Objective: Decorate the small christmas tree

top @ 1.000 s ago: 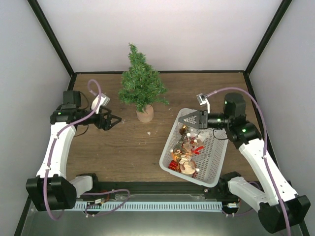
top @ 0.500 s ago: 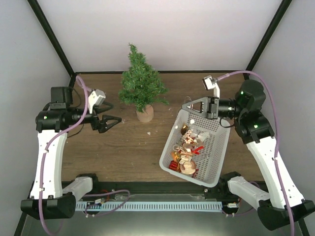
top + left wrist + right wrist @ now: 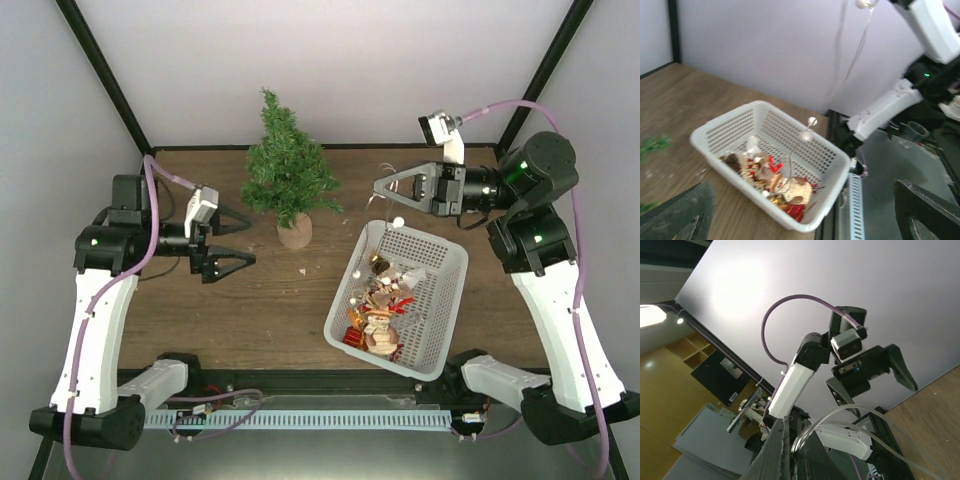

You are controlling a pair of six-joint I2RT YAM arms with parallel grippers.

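The small christmas tree [image 3: 287, 172] stands upright at the back of the table on its tan base [image 3: 294, 233]. My right gripper [image 3: 384, 190] hovers above the far end of the white basket [image 3: 436, 330]. It is shut on a clear strand with white beads [image 3: 398, 222] that hangs down into the basket. In the right wrist view the gripper [image 3: 797, 439] pinches the looped strand [image 3: 840, 416]. My left gripper [image 3: 238, 241] is wide open and empty, left of the tree base. The left wrist view shows the gripper [image 3: 801, 200], the basket [image 3: 720, 131] and the strand [image 3: 809, 128] rising from it.
The basket holds several ornaments [image 3: 377, 306] in red, gold and tan. A small crumb [image 3: 304, 270] lies on the wood between tree and basket. Black frame posts and pale walls close in the table at the back and sides.
My right gripper has risen and moved back from the basket, drawing the strand up with it. My left gripper has turned, opened wider and shifted slightly towards the tree.
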